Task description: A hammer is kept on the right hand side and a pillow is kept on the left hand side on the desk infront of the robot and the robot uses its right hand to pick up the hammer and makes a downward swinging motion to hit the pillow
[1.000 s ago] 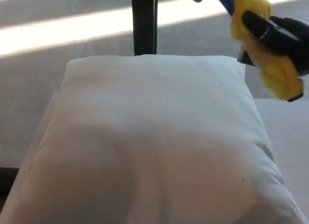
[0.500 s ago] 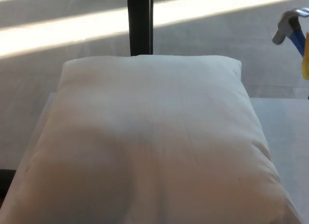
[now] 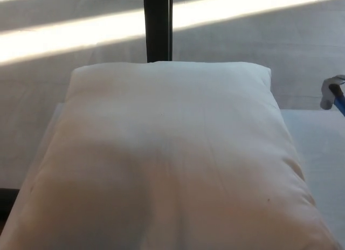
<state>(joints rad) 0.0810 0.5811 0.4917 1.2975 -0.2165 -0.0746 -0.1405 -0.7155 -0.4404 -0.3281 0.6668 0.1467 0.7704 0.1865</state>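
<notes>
A large white pillow (image 3: pixel 172 158) fills most of the head view, plump, lightly creased, lying on a pale desk (image 3: pixel 318 147). At the right edge, well apart from the pillow, only the grey metal head and a sliver of blue handle of a hammer (image 3: pixel 333 94) show, above the desk's far edge. Neither robot hand is in view, so whether the fingers are spread or closed cannot be told. A dark vertical post (image 3: pixel 157 26) stands behind the pillow.

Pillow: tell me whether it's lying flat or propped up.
Lying flat. The pillow rests broad side up on the desk, its top face smooth and undented, and the hammer at the right edge is clear of it.
</notes>
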